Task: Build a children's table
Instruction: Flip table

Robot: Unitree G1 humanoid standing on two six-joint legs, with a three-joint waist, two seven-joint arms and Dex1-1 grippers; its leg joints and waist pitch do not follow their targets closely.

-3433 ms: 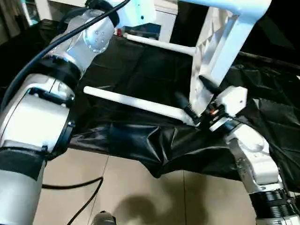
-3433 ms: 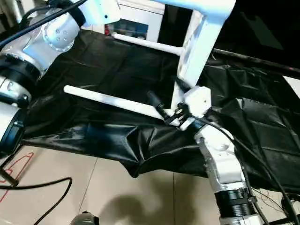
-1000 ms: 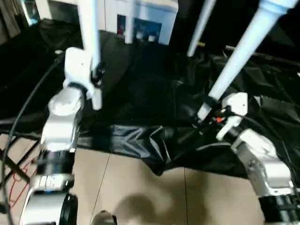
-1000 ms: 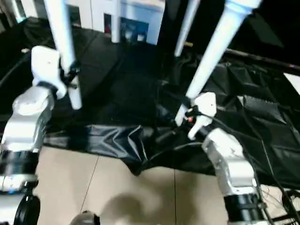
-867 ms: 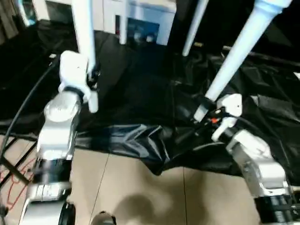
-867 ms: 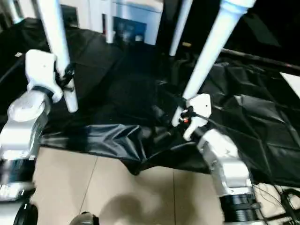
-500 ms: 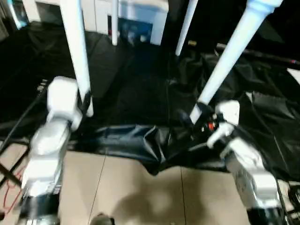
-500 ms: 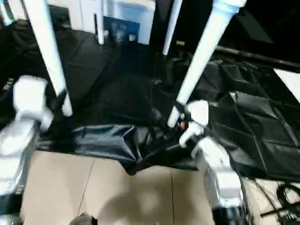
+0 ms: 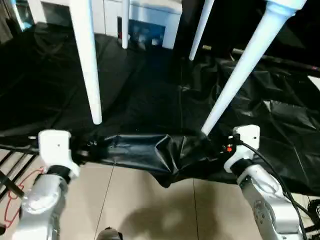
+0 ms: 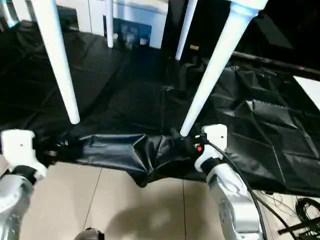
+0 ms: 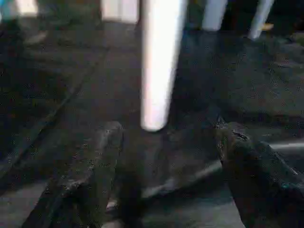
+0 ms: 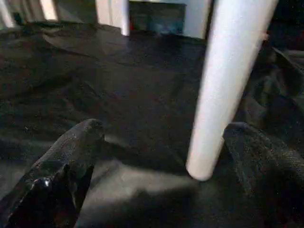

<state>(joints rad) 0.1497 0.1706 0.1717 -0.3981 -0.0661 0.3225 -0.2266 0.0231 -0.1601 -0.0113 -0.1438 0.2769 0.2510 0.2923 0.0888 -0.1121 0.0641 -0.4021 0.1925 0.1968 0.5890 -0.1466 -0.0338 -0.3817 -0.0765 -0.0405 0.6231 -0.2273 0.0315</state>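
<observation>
The children's table stands upright on the black sheet, its four white tapered legs pointing down. The front left leg [image 9: 87,65] and front right leg [image 9: 240,70] are nearest me, and two rear legs [image 9: 125,22] stand behind. My left gripper [image 9: 85,150] hangs low at the sheet's front edge, short of the front left leg [image 11: 159,61]. Its fingers [image 11: 95,166] are spread wide with nothing between them. My right gripper [image 10: 182,140] sits just before the foot of the front right leg [image 12: 228,85], open and holding nothing.
The black sheet [image 9: 150,95] lies wrinkled, and its front edge [image 9: 165,165] bunches and hangs over a tiled floor [image 9: 150,210]. A white cabinet [image 9: 150,15] stands at the back. Cables [image 10: 300,210] lie at the lower right.
My left gripper has let go of the front left leg, opened and dropped back to the sheet's front edge. My right gripper has drawn slightly back from the front right leg's foot.
</observation>
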